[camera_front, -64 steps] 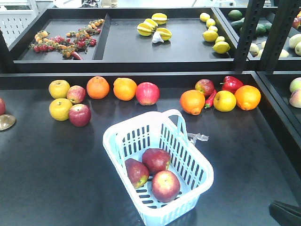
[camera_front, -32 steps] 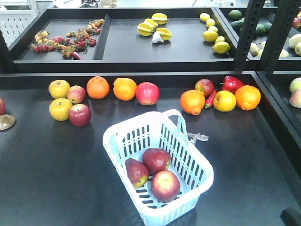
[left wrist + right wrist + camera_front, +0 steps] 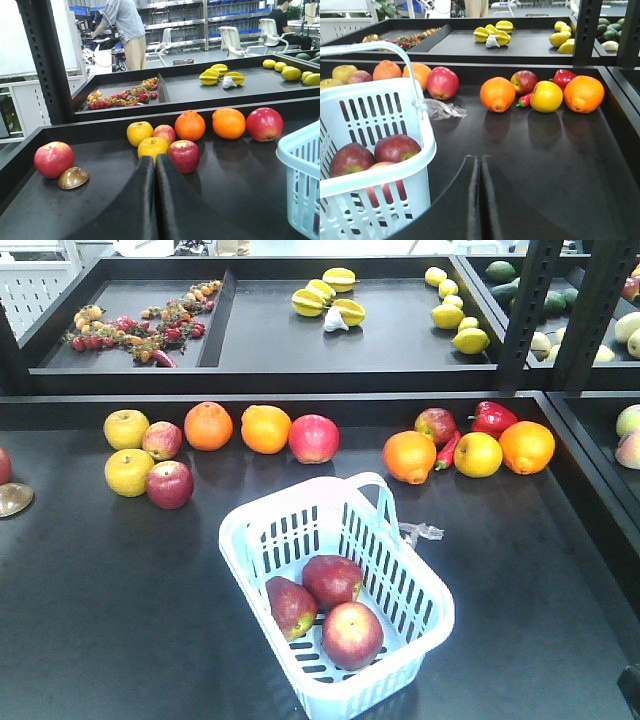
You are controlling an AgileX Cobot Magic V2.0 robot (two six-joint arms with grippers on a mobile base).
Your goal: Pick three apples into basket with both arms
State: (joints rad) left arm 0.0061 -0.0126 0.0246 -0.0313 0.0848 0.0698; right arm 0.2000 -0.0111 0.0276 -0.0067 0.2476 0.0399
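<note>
The pale blue basket (image 3: 237,537) stands on the black table, near the front and centre. Three dark red apples lie inside it (image 3: 333,580) (image 3: 290,606) (image 3: 352,634). In the right wrist view the basket (image 3: 380,107) is at the left, with two apples (image 3: 396,148) (image 3: 351,159) showing over its rim. My right gripper (image 3: 480,160) is shut and empty, just right of the basket and apart from it. My left gripper (image 3: 155,160) is shut and empty, low over the table. It points at a yellow apple (image 3: 152,146) and a red apple (image 3: 184,155); the basket's corner (image 3: 302,170) is to its right.
Loose fruit lines the back of the table: yellow apples (image 3: 126,428), oranges (image 3: 208,425), red apples (image 3: 314,438), a red pepper (image 3: 493,417). A plastic scrap (image 3: 421,533) lies by the basket handle. A brown shell-like piece (image 3: 12,498) sits far left. Raised trays and a black post (image 3: 525,310) stand behind.
The dark tip of the right arm at the lower right of the front view has drawn back almost out of the picture. Basket and apples have not moved.
</note>
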